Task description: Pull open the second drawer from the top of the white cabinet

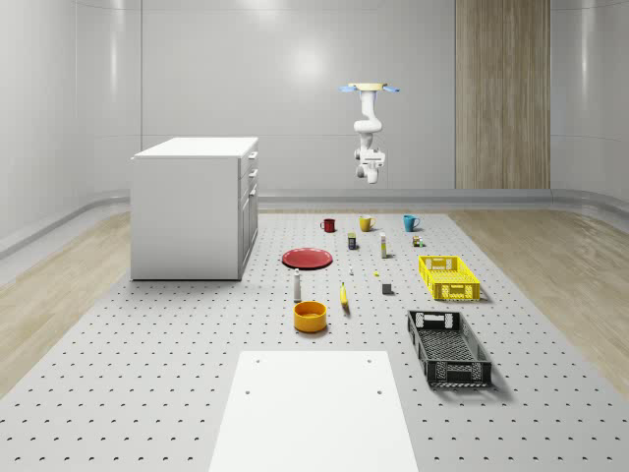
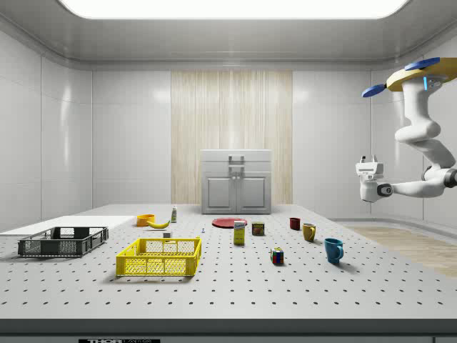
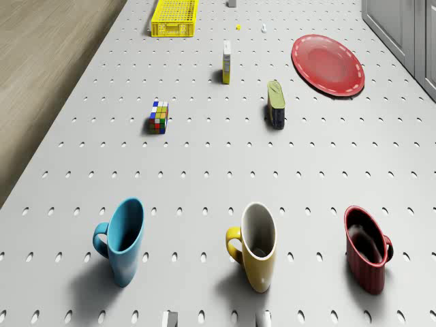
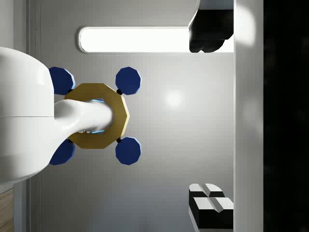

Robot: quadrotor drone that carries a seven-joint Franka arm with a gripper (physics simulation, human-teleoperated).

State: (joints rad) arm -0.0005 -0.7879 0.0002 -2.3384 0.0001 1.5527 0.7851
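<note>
The white cabinet (image 1: 197,208) stands on the table at the whole-scene view's left, and at the back centre of the side view (image 2: 236,191). Its drawers are stacked on the face toward the mugs. The second drawer (image 1: 252,178) is flush with the others and looks shut. The drone (image 1: 370,88) hovers high over the table's far edge, above the row of mugs. My gripper (image 2: 368,158) hangs in the air well away from the cabinet and points up at the ceiling. In the wrist view its dark fingertips (image 4: 208,30) stand wide apart with nothing between them, so my gripper (image 4: 210,116) is open.
Blue mug (image 3: 122,238), yellow mug (image 3: 255,245) and red mug (image 3: 368,248) stand in a row below the drone. A red plate (image 3: 328,65) lies near the cabinet. A cube (image 3: 158,117), yellow crate (image 1: 448,276), black crate (image 1: 448,347) and orange bowl (image 1: 310,316) sit further along.
</note>
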